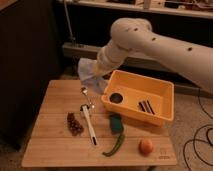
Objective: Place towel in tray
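Jaws closed on the towel [88, 76], which hangs bunched from the gripper [98, 70] over the far edge of the table [50, 145], just left of the tray [134, 116]. Nearer lie grapes [75, 123], a white-handled tool [89, 127], a green sponge [116, 122] and an orange [146, 146].

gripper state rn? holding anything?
Gripper: closed on the towel, raised just left of the tray.

Claw [99, 74] with towel [88, 75] beside tray [150, 81]
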`<action>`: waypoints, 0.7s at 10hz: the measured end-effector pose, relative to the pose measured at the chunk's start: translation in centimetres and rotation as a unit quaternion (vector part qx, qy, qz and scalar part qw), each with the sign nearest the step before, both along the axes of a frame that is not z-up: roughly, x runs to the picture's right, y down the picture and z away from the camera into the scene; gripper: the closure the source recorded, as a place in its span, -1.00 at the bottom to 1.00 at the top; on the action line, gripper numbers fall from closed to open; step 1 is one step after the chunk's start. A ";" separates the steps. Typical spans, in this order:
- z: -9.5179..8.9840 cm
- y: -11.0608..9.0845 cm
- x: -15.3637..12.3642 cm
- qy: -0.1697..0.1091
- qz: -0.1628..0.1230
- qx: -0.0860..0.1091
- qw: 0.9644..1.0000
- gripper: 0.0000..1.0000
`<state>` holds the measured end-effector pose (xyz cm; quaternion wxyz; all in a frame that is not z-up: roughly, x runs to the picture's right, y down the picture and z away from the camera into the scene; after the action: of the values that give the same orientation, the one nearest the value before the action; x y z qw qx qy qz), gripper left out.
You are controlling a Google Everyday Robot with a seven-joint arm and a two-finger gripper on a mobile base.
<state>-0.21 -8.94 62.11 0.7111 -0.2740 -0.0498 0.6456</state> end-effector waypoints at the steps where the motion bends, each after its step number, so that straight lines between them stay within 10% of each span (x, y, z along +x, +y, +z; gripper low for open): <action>1: 0.0 -0.9 2.6 0.024 0.019 -0.002 1.000 1.00; 3: 1.3 -2.7 8.2 0.089 0.063 -0.011 0.994 1.00; 4: 4.6 -5.3 14.6 0.199 0.127 -0.035 0.971 1.00; 7: 5.0 -5.6 15.6 0.214 0.135 -0.036 0.967 1.00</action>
<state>15.39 -14.52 67.12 0.6013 -0.1461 0.0902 0.7803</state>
